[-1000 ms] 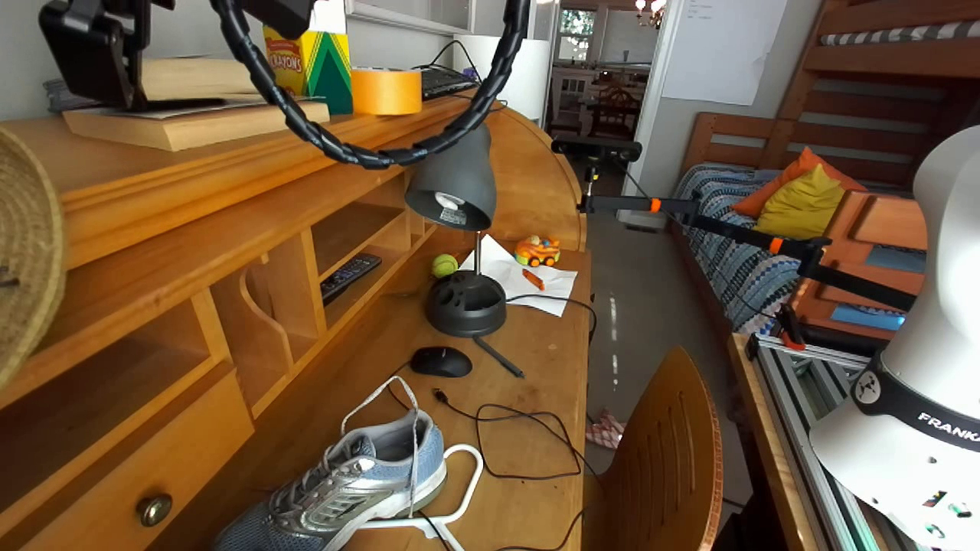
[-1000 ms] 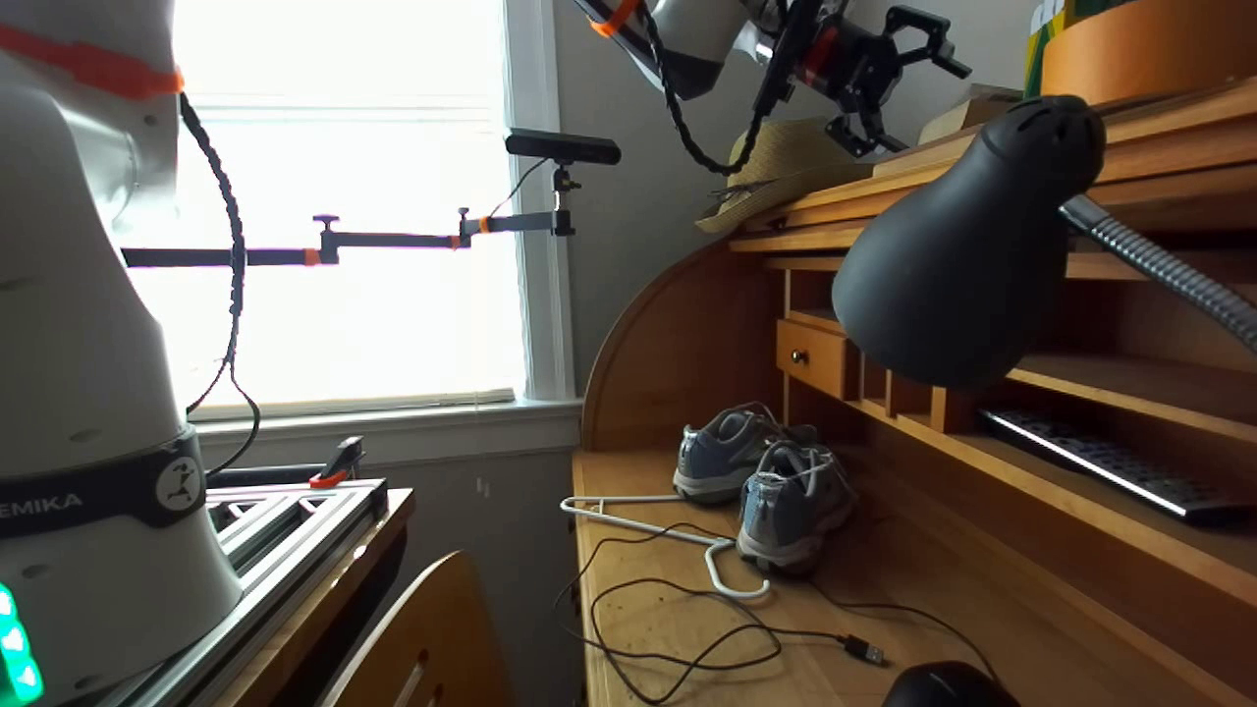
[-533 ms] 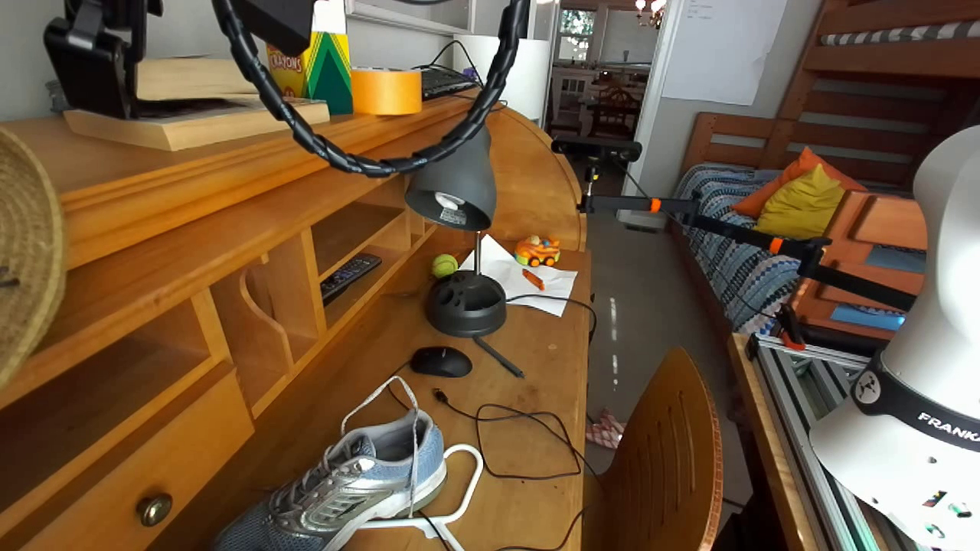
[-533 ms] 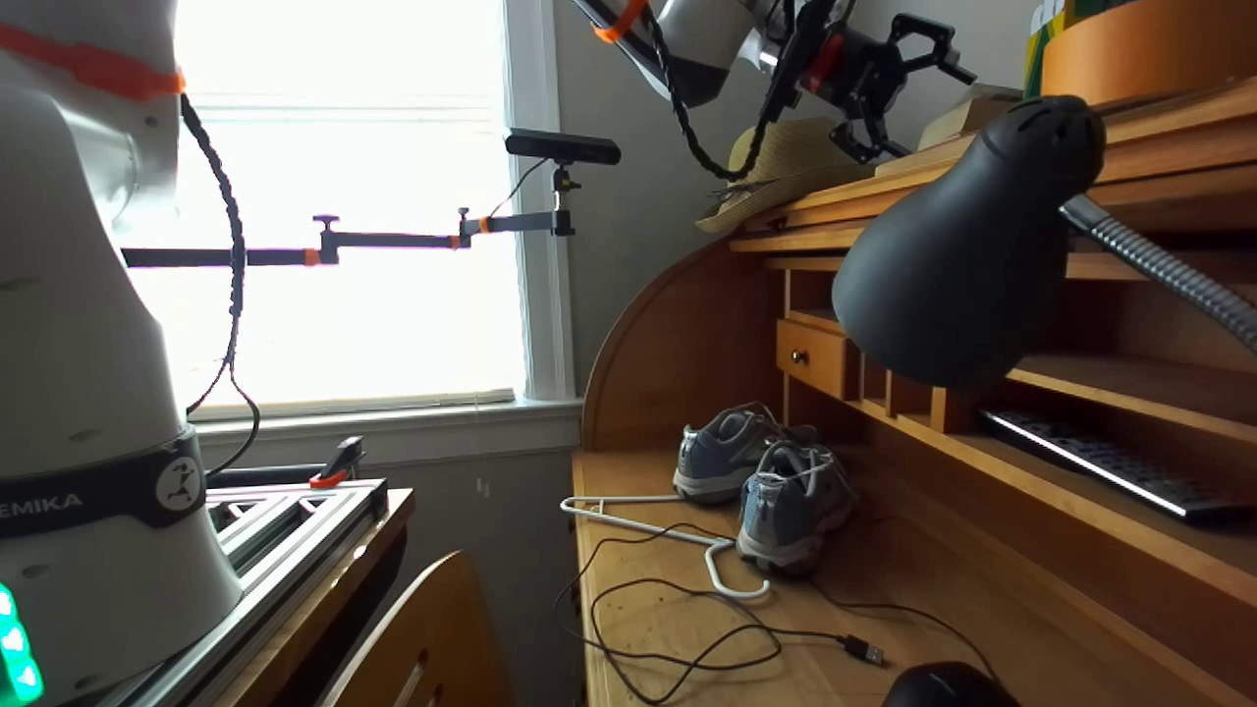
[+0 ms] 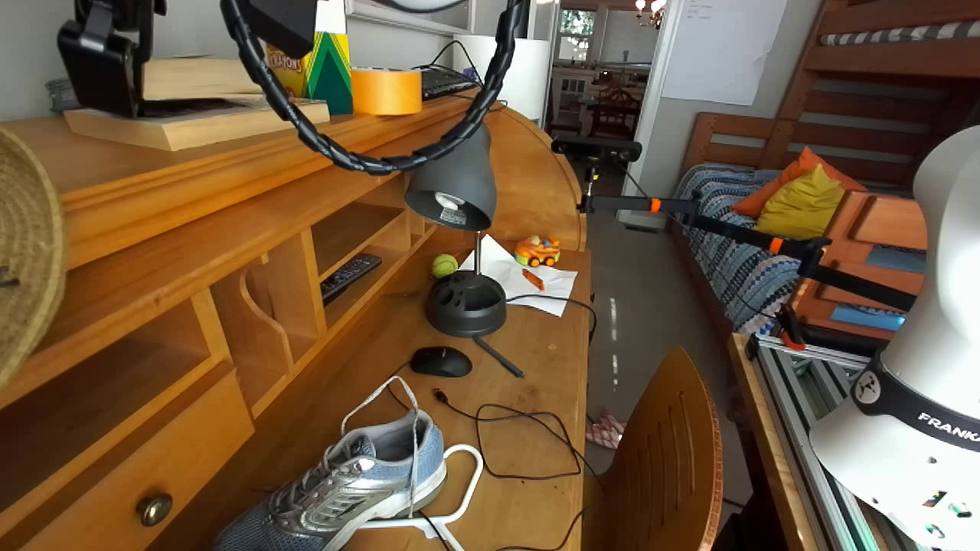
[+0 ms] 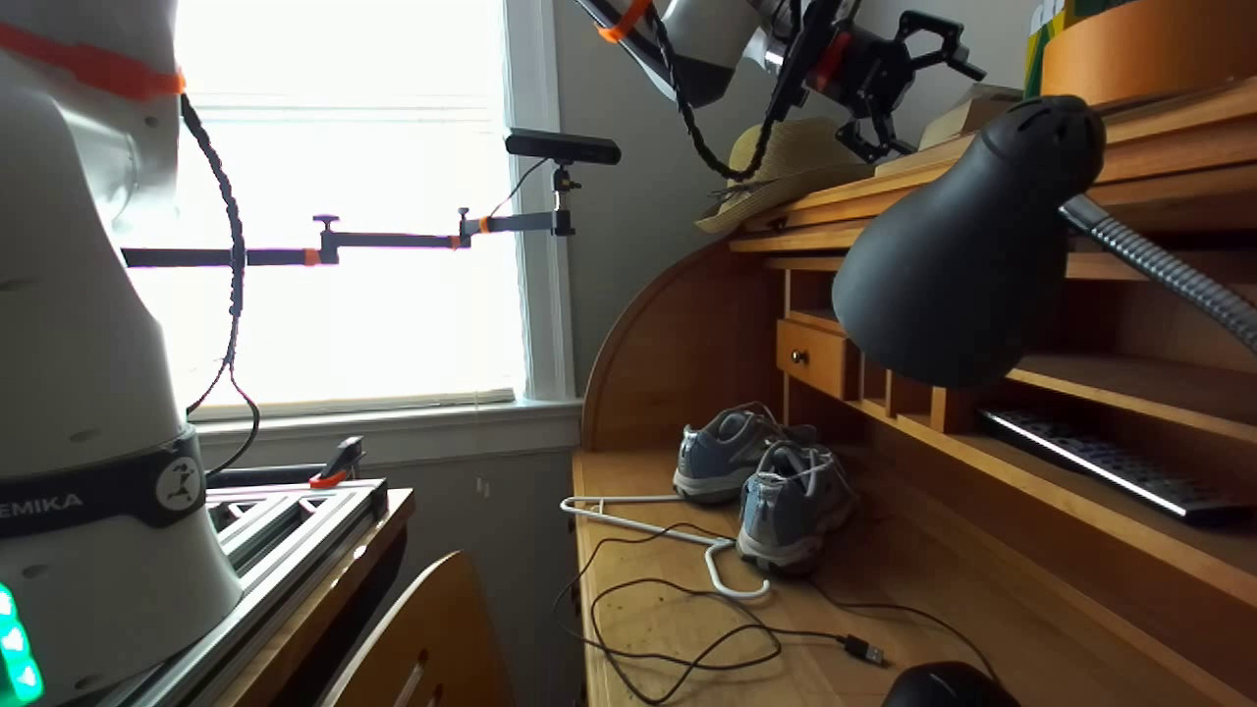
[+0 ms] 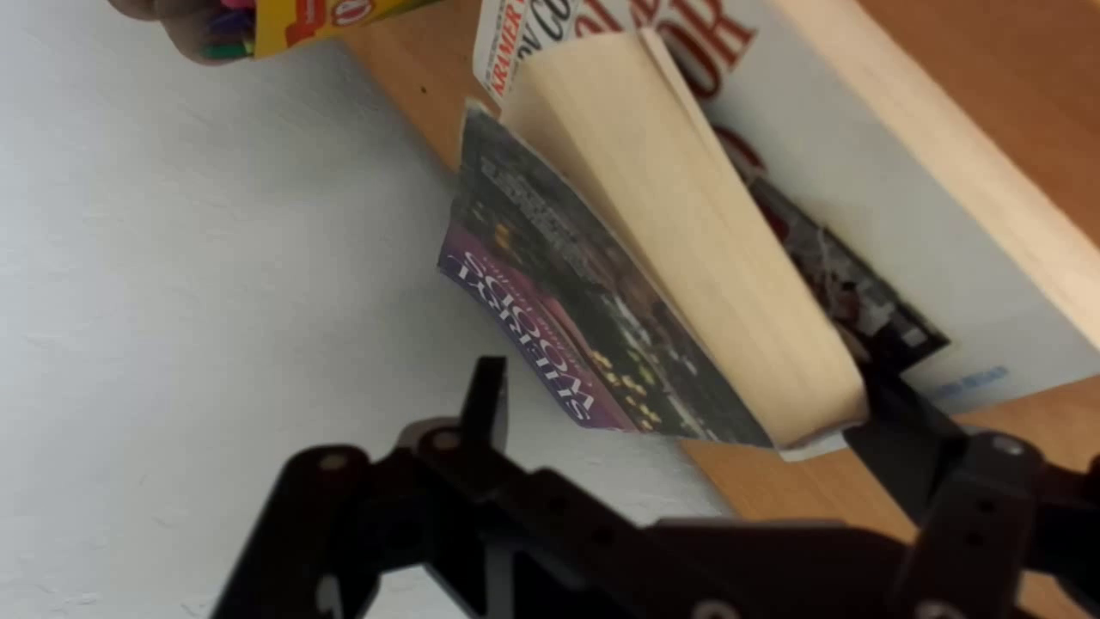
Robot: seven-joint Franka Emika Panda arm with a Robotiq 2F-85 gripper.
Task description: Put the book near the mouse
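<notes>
Your wooden desk (image 5: 555, 360) runs through both exterior views, with a raised top over pigeonholes and a lower working surface. A wooden chair (image 5: 651, 505) stands beside it, at 5 o'clock in an exterior view. Near the middle of that clock you have a dark lamp (image 5: 457, 180) on the lower surface, and at 7 o'clock, by the bottom edge, a grey-blue shoe (image 5: 360, 482). On the raised top a larger book (image 7: 911, 232), white with red lettering, lies flat, close to 3 o'clock in the wrist view.

Your tool (image 6: 943, 112) is up at that level, at 2 o'clock in an exterior view. It is released: in the wrist view its two fingers (image 7: 487, 404) stand wide apart, at 7 and 4 o'clock. The small book (image 7: 679, 241) lies on the larger one, at 2 o'clock in the wrist view, its purple-banded cover bent away from the cream pages toward 8 o'clock. Its near end shows between the fingers; whether the one at 4 o'clock touches it, you cannot tell.

The black mouse (image 5: 441, 362) rests on the lower surface near the lamp's base, at 7 o'clock in an exterior view. There, seen from the mouse, the small book is well apart, up toward 11 o'clock.
</notes>
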